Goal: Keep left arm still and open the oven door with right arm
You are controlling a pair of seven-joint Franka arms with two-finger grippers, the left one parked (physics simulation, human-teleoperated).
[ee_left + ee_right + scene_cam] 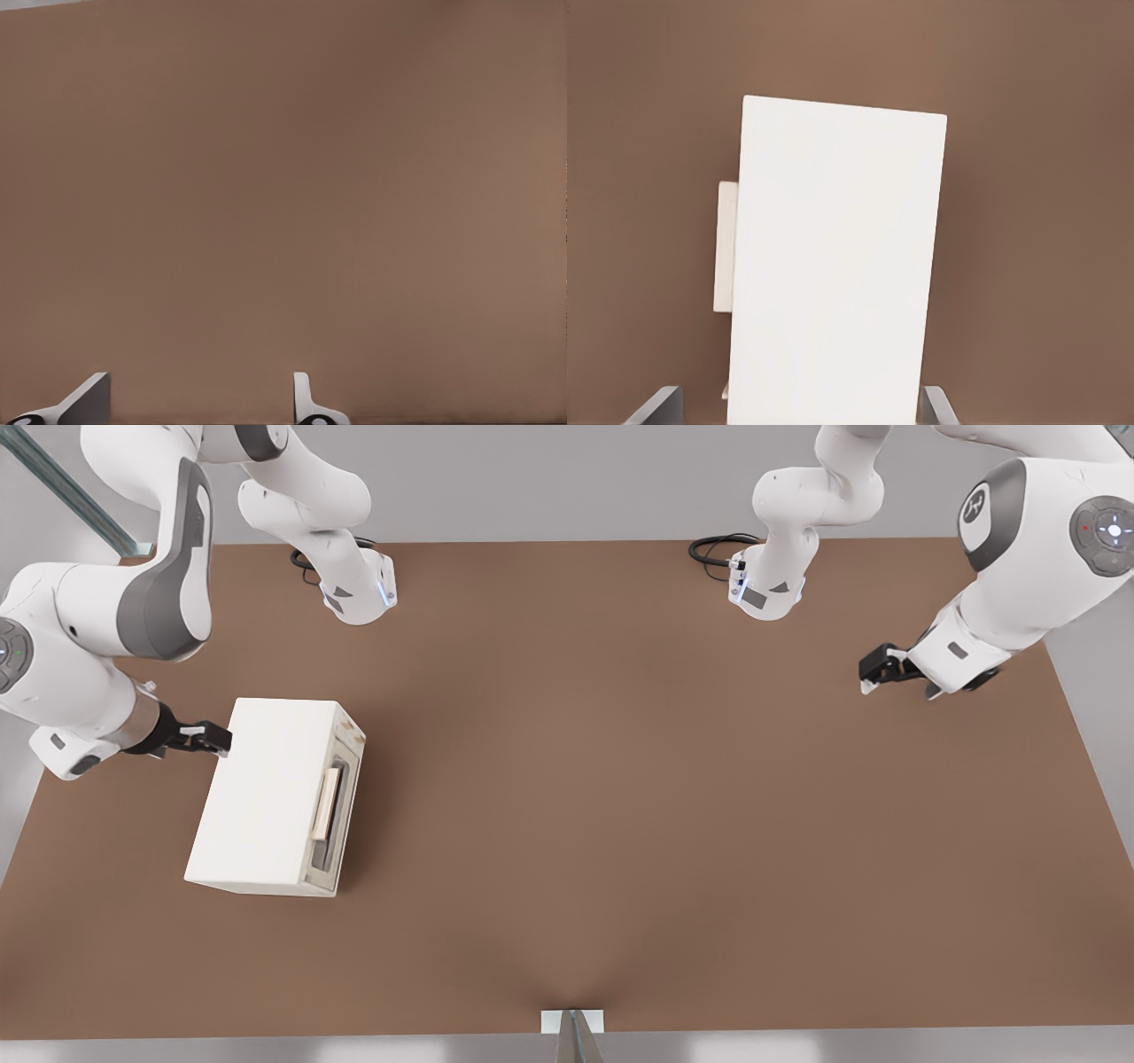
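The oven [266, 797] is a cream-white box on the brown table at the front view's left. Its door [337, 806] faces the front view's right and lies flat against the oven's front, with the pale bar handle [330, 804] across it. My gripper [208, 737] hovers at the oven's rear top edge, on the side away from the door, open and holding nothing. The right wrist view looks down on the oven's plain top [837, 266], with the handle [725, 248] poking out at one side. The gripper [799, 412] has its fingertips [660, 407] spread narrower than the box.
The parked arm [1019, 558] hangs over the table's far right in the front view. Both arm bases [359, 593] [766, 589] and a black cable coil [718, 549] sit along the back edge. Brown tabletop [620, 779] stretches to the right of the door.
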